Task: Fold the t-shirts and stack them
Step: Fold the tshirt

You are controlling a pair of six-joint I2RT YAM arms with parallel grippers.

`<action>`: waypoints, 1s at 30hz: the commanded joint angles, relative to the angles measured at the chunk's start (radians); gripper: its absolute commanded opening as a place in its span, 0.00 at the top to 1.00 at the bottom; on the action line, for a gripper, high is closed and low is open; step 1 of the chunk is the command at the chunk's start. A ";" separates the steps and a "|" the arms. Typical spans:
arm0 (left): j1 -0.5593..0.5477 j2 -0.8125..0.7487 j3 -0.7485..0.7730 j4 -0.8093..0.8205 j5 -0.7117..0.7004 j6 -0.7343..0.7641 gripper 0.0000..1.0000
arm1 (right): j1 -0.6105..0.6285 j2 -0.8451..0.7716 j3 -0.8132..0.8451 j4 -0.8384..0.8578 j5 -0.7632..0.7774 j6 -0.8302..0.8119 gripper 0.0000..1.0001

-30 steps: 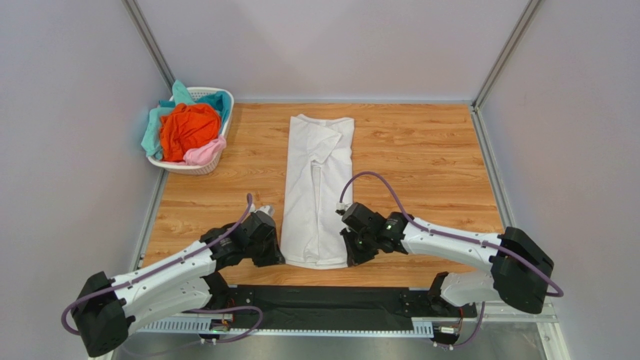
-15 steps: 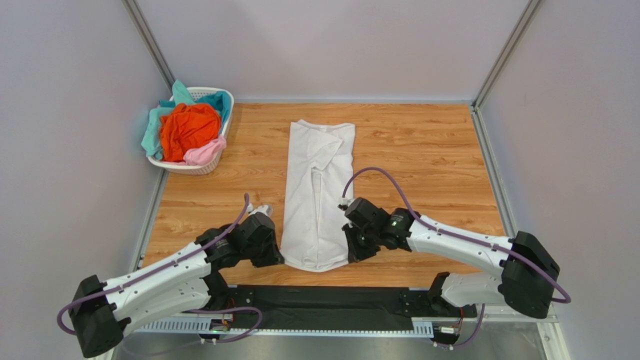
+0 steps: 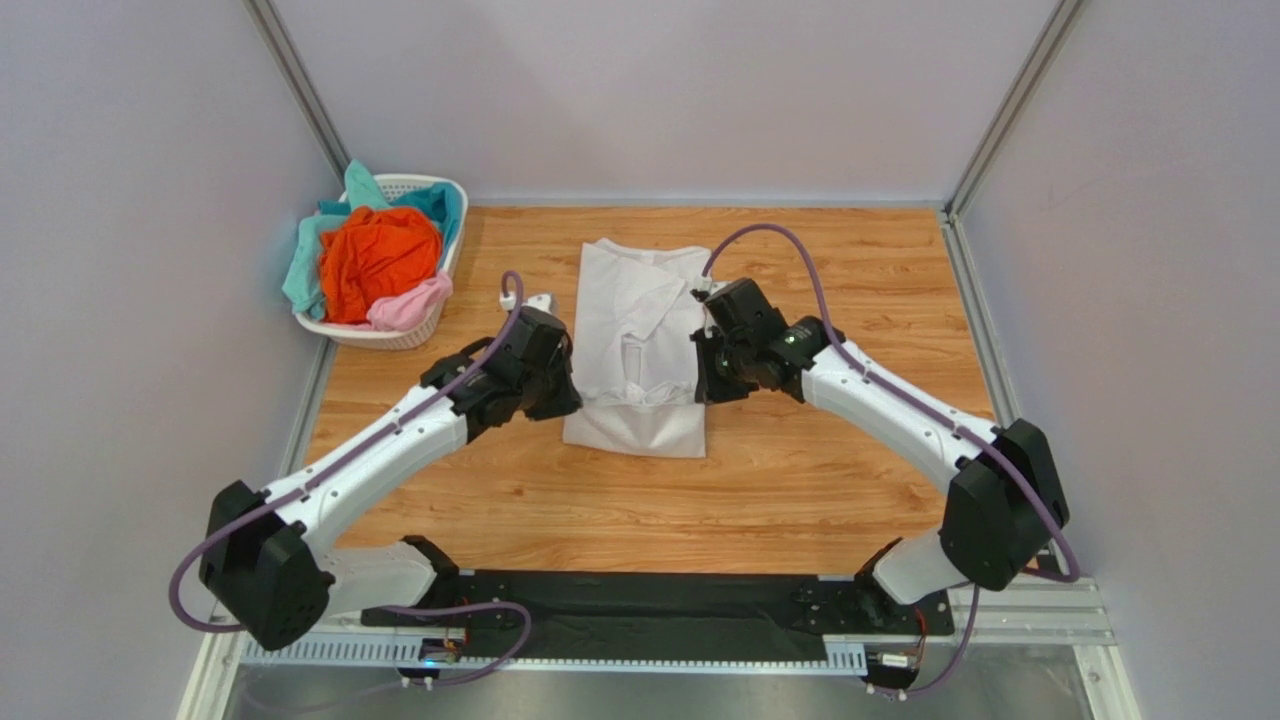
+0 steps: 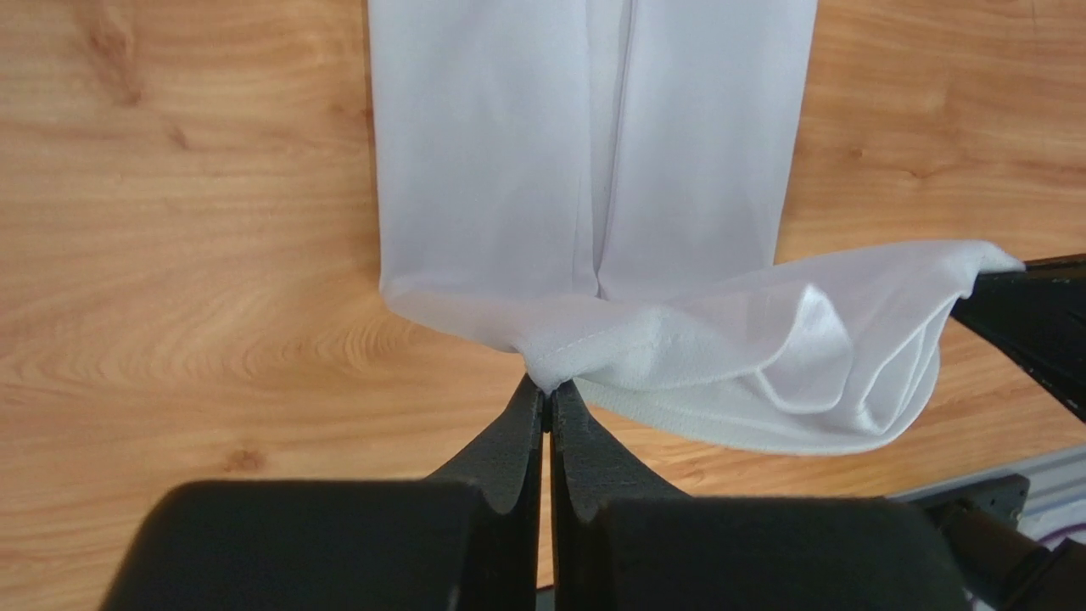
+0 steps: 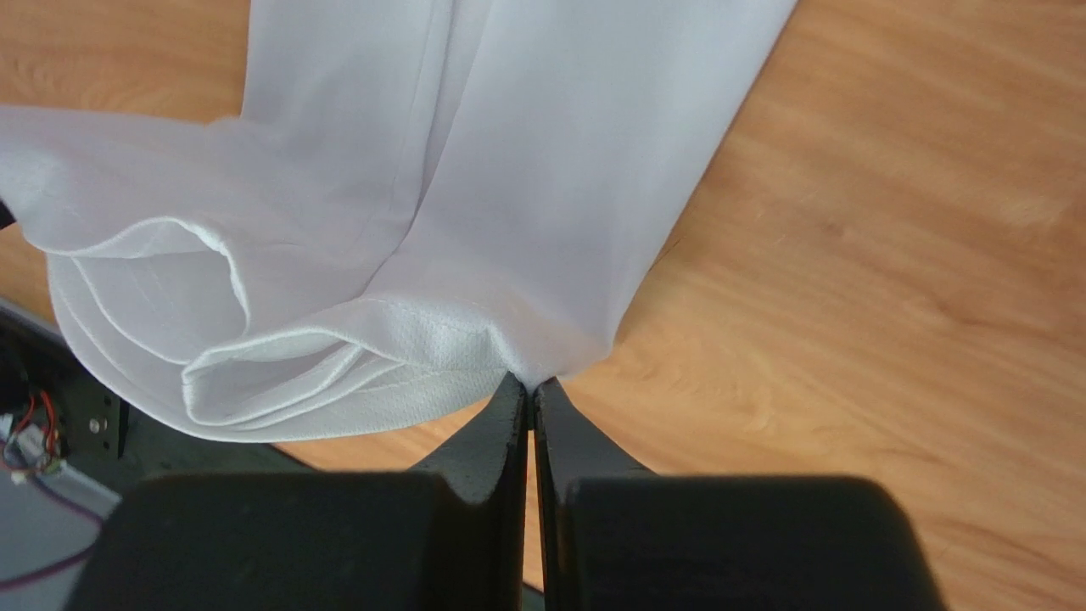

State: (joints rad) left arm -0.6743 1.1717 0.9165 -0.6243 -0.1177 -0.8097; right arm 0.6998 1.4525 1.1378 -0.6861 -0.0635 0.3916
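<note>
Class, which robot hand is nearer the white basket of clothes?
Left. The left hand holds the white t-shirt on the basket side; the right hand holds its far side.

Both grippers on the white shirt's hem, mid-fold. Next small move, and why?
Probably carry the hem of the white t-shirt farther toward its far end, then lower it flat before letting go. The left gripper and right gripper are each shut on a hem corner, the hem sags lifted between them, and in the top view it sits well short of the far end.
</note>
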 commanded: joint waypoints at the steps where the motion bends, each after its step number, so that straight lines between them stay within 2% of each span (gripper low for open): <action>1: 0.053 0.095 0.082 0.073 0.048 0.099 1.00 | -0.054 0.052 0.092 0.031 -0.004 -0.065 1.00; 3: 0.090 0.135 0.123 0.098 0.093 0.113 1.00 | -0.074 0.095 0.138 0.034 -0.006 -0.086 1.00; 9: 0.147 0.259 0.234 0.121 0.112 0.164 1.00 | -0.144 0.192 0.221 0.049 -0.039 -0.099 1.00; 18: 0.243 0.422 0.326 0.144 0.208 0.224 1.00 | -0.217 0.305 0.319 0.063 -0.071 -0.123 1.00; 30: 0.318 0.655 0.472 0.163 0.319 0.265 1.00 | -0.286 0.489 0.434 0.089 -0.136 -0.160 1.00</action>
State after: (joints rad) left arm -0.3759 1.7832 1.3308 -0.4862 0.1513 -0.5785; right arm 0.4297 1.8992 1.5120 -0.6380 -0.1684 0.2646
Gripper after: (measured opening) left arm 0.008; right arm 0.008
